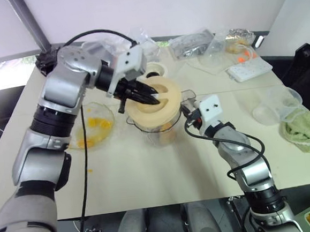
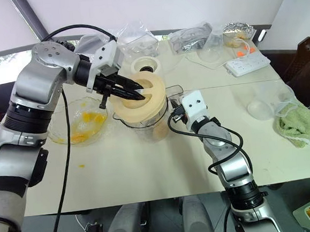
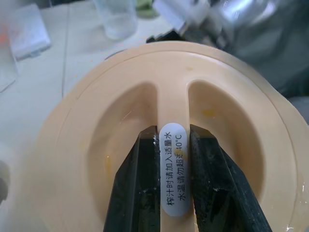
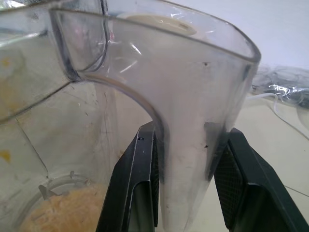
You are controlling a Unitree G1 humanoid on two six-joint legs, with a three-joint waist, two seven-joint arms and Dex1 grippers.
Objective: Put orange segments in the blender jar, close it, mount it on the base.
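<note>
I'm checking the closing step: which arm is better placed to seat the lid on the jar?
Left. The left gripper is shut on the lid's centre rib, holding it over the blender jar. The right gripper is shut on the jar's handle, steadying it.

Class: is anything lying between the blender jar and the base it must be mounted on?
Nothing visible: the base stands just behind the blender jar. The left gripper holds the lid; the right gripper grips the handle.

The jar (image 1: 158,127) stands mid-table (image 1: 149,175); the lid (image 1: 153,102) is held above it. My bowl (image 1: 94,123) lies left of the jar, the base (image 1: 155,71) behind, a towel (image 1: 306,128) far right.
</note>
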